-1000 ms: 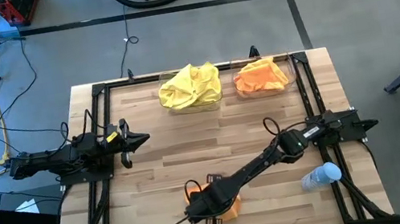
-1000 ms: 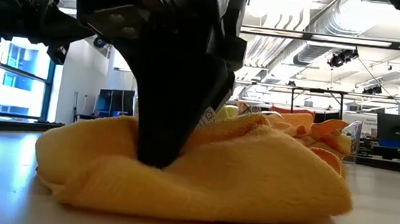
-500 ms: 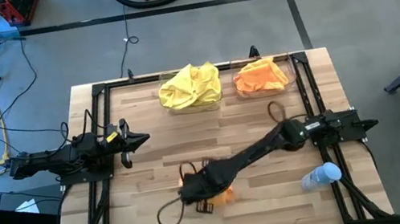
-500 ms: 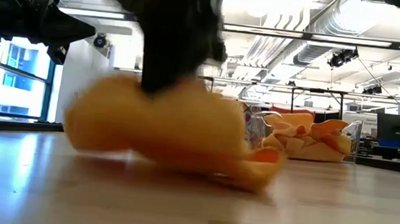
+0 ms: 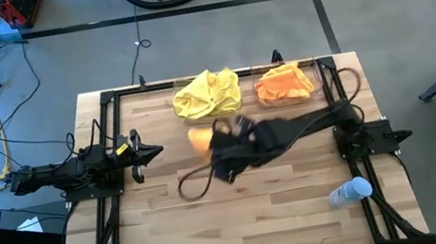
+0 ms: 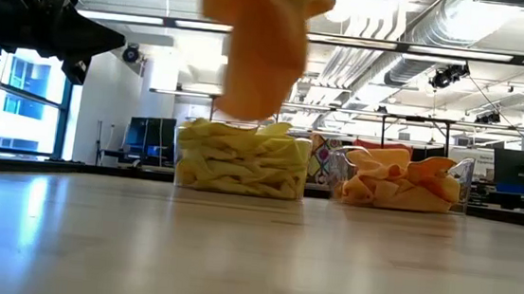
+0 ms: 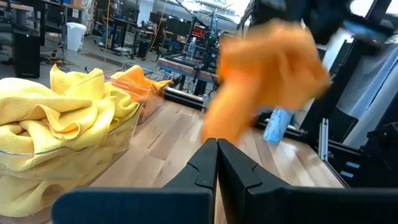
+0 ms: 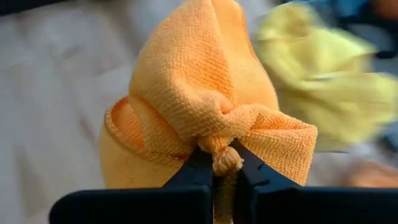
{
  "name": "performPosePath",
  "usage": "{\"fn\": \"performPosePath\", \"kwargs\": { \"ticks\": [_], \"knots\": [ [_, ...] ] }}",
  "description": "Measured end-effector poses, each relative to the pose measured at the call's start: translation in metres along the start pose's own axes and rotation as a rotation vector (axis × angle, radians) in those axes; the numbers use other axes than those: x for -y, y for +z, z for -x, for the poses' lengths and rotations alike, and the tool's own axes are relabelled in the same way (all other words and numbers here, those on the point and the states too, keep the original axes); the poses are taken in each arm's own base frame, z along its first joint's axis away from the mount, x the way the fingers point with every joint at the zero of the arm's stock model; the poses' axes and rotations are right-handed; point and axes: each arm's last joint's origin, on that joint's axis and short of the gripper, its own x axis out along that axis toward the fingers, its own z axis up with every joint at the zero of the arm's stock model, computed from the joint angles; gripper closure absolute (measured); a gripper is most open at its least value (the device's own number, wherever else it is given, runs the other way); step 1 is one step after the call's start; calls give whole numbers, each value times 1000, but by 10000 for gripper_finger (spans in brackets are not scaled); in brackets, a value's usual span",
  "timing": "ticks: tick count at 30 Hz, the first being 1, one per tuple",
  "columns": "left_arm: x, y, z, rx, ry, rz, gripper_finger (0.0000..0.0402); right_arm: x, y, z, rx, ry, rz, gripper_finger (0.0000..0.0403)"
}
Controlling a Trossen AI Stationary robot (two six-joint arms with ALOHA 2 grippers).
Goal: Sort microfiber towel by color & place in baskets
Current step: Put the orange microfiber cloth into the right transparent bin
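- Wooden table (image 5: 286, 208), workshop floor around it, two clear baskets side by side at its far edge.
- Right gripper (image 5: 214, 140) is up in the air over the middle of the table, jaws pinched tight on an orange towel (image 5: 199, 137); the right wrist view shows the cloth (image 8: 199, 118) bunched into a knot between the fingertips, the rest hanging loose.
- In the low view the towel (image 6: 252, 41) dangles clear of the wood, nothing touching.
- Key relation: the towel hangs just in front of the yellow basket (image 5: 206, 95), the wrong one by colour. The orange basket (image 5: 286, 84) sits right beside that basket, on the side toward the right arm's base.
- So, as I judge it, the carry has to go sideways past the yellow basket and on toward the far edge before any release.
- Right arm is plainly the nearer one; it has the cloth already.
- Left gripper (image 5: 148, 153) waits near the yellow basket's left side, well above the table, fingers closed on nothing.
- A small bottle (image 5: 350, 192) lies well away from the baskets, near the right arm's base, out of the path.
- Risk I'd flag: loose folds snagging the yellow basket's rim on the way across.
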Motion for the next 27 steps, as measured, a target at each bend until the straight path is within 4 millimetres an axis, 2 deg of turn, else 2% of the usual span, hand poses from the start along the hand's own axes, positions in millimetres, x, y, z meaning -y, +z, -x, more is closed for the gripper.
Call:
{"fn": "performPosePath", "kwargs": {
  "ticks": [3, 7, 10, 19, 27],
  "knots": [
    [0, 0, 0, 0, -1, 0, 402, 32, 6, 21, 21, -88, -29, 397],
    [0, 0, 0, 0, 0, 0, 401, 71, 8, 31, -13, -214, -120, 397],
    [0, 0, 0, 0, 0, 0, 402, 95, 16, 35, 9, -246, -184, 397],
    [0, 0, 0, 0, 0, 0, 401, 152, 33, 16, -19, -359, -291, 398],
    [0, 0, 0, 0, 0, 0, 401, 192, 41, 3, -53, -427, -328, 398]
  ]
}}
